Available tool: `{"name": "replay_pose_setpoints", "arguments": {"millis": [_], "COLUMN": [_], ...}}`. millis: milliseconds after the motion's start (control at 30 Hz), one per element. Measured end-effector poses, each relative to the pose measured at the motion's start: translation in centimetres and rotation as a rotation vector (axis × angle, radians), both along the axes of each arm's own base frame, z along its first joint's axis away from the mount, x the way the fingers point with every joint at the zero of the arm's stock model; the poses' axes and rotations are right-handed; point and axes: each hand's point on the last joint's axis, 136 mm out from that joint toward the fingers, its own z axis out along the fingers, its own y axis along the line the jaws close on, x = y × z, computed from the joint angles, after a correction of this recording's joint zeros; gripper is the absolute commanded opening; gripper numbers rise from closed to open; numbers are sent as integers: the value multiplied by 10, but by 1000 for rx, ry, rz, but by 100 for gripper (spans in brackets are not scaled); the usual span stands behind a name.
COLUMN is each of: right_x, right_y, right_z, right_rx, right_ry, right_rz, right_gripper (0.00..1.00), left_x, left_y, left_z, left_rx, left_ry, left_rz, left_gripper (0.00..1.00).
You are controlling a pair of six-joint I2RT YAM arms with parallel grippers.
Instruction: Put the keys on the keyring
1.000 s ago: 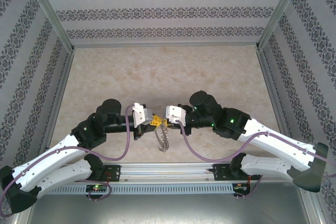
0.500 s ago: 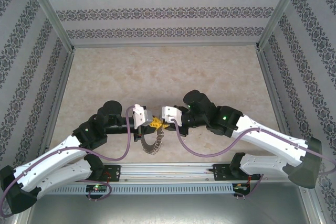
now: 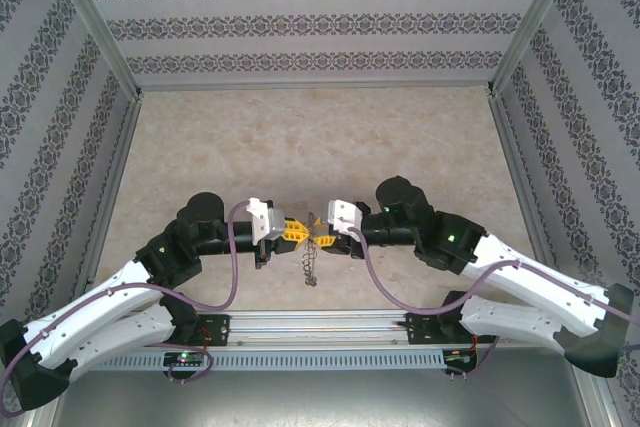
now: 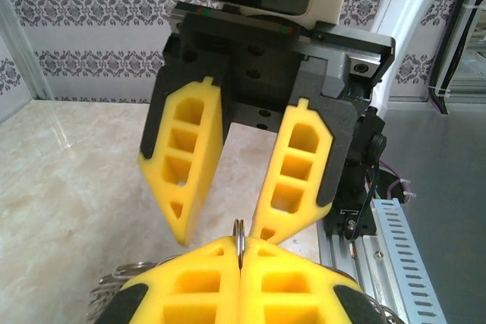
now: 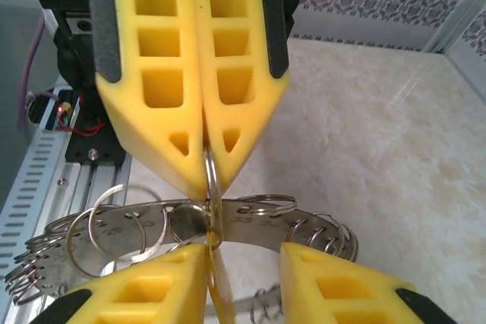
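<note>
The keyring (image 5: 250,227) is a flat grey metal band, curved, its rim crowded with thin silver wire loops (image 5: 118,229) that splay outward. It hangs just beneath the left claw (image 5: 206,168), whose yellow fingers are pressed together on one upright loop of that rim. The right claw (image 5: 247,259) faces it tip to tip with its fingers apart, and the pinched loop runs down between them, close against one finger. Half a second ago, seen from above, the ring sagged as a wide arc below the left claw. Now it hangs narrow and edge-on under the spot where the two claws meet. The right claw has drawn slightly back and parted.
</note>
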Motion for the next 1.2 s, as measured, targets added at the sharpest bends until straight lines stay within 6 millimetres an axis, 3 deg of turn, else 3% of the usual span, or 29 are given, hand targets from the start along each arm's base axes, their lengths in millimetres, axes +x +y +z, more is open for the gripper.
{"name": "replay_pose_setpoints", "arguments": {"millis": [633,767,933,1033,1133,1200], "right_x": [-9,-8,-8,-8,-5,-1], "right_y": [6,9,10,10,9,8], "right_z": [21,18,12,11,8,4], "right_rx": [134,129,111,106,90,64], "right_ry": [-4,7,24,22,16,7], "right_rz": [47,49,54,50,36,19], "right_gripper": [28,20,0,0,0,0], "left_x": [-2,-2,0,1,3,7], "left_y": [-1,-1,0,0,1,3], "left_z": [7,7,5,4,0,-3], "left_rx": [-38,-38,-33,-28,-7,24], "left_ry": [-16,-16,-15,-12,-11,-10], "left_rz": [-16,-14,1,5,23,43], "left_gripper": [0,0,0,0,17,23]}}
